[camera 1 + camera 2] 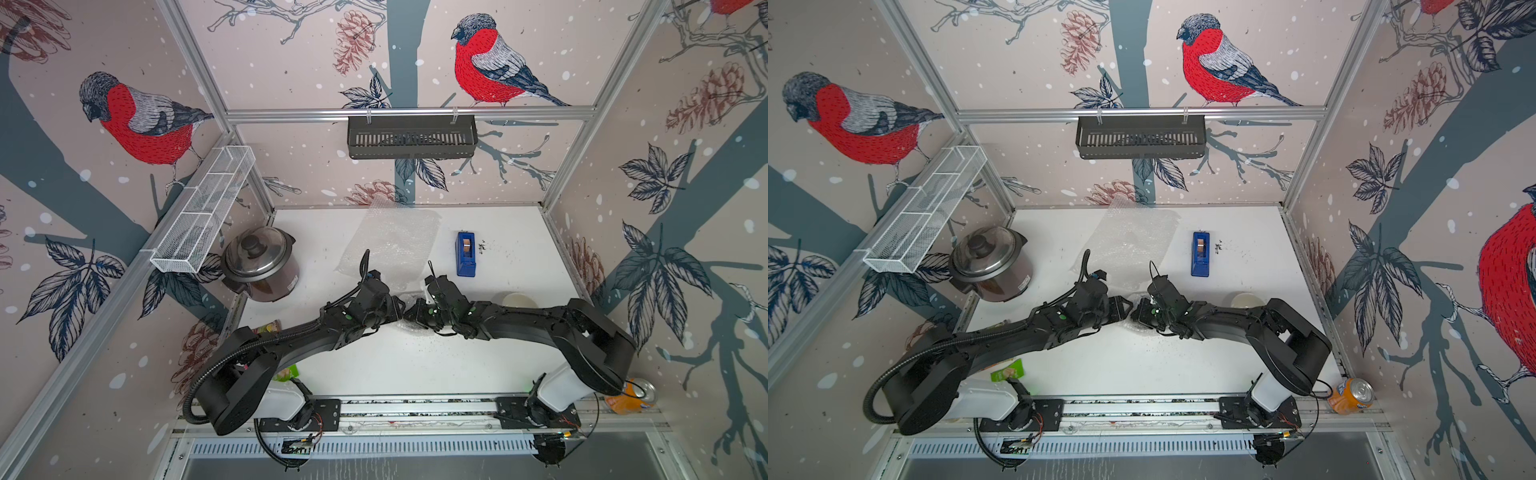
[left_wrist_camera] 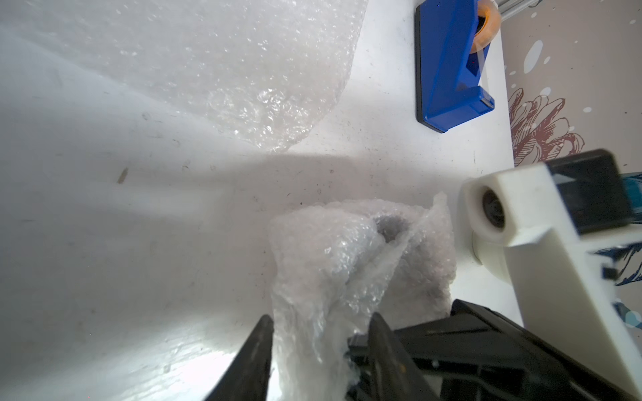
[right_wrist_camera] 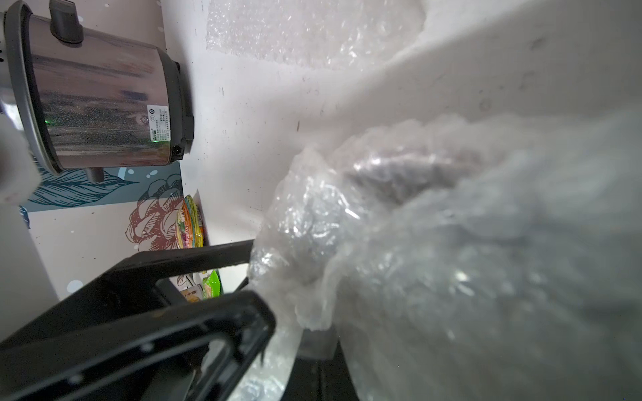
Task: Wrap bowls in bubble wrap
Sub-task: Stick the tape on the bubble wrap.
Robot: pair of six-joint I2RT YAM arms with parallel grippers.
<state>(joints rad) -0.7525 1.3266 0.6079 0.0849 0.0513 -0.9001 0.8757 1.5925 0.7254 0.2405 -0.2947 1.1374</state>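
Note:
A crumpled bundle of bubble wrap (image 2: 351,264) sits mid-table under both wrists. A dim lilac-grey shape (image 2: 391,225) shows through its folds; I take it for the wrapped bowl. My left gripper (image 2: 321,317) is open, with a tail of the wrap lying loosely between its fingers (image 2: 255,350). My right gripper (image 3: 312,333) is shut on the bubble wrap, which hides most of it. In both top views the grippers (image 1: 397,309) (image 1: 413,312) meet tip to tip. A second, flat sheet (image 1: 390,245) lies behind them. The cream bowl (image 1: 515,298) stands half hidden behind the right arm.
A steel lidded cooker (image 1: 259,264) stands at the left and a blue tape dispenser (image 1: 465,254) at the back right. Snack packets (image 3: 189,225) lie by the left wall and an orange can (image 1: 1350,395) at the front right. A wire basket (image 1: 203,208) and a black rack (image 1: 411,137) hang on the walls.

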